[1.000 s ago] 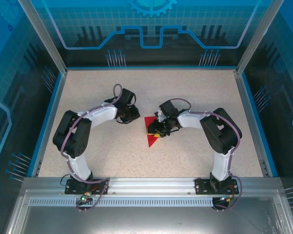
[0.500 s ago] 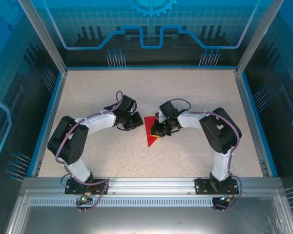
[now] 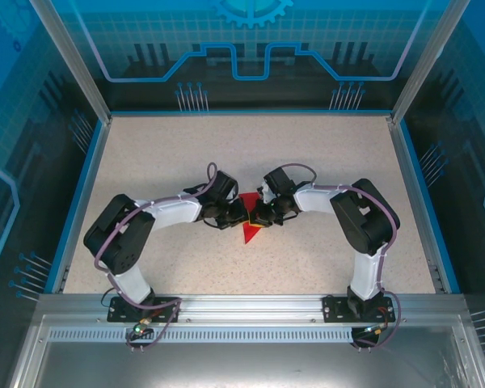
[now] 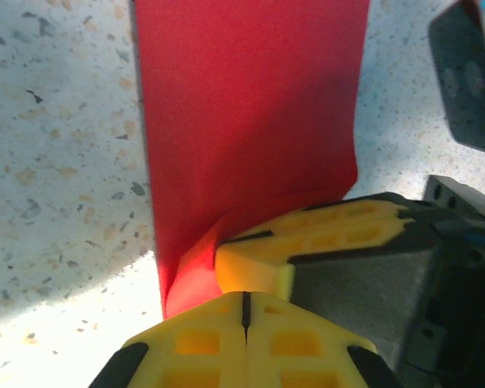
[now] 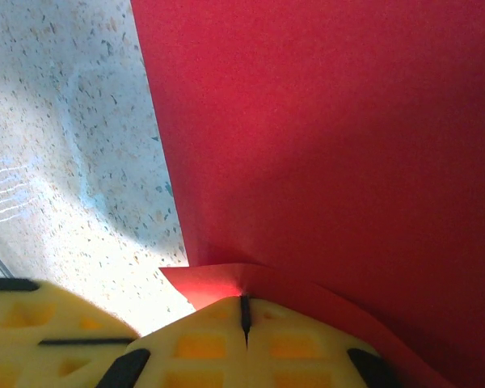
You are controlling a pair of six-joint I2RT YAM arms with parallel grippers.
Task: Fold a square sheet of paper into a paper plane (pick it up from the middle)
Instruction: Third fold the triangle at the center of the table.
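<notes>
The square sheet of paper [image 3: 248, 233] is bright red and lies folded at the table's middle, its point toward the near edge. My right gripper [image 3: 262, 217] is shut on it: in the right wrist view a raised flap of the paper [image 5: 331, 145] runs into the slit of the closed right gripper [image 5: 244, 305]. My left gripper [image 3: 235, 215] meets it from the left, fingers shut. In the left wrist view the left gripper [image 4: 244, 301] touches the lifted corner of the paper [image 4: 242, 121], with nothing seen in its slit. The right gripper's yellow fingers [image 4: 307, 242] press beside it.
The speckled tabletop [image 3: 162, 153] is ringed by a blue rim [image 3: 87, 170] and transparent walls. A metal rail [image 3: 242, 311] carrying both arm bases runs along the near edge. Both arms bend inward, elbows out toward the sides.
My left gripper has moved right across the table until it touches the red paper and the right gripper. The right gripper has stayed on the paper.
</notes>
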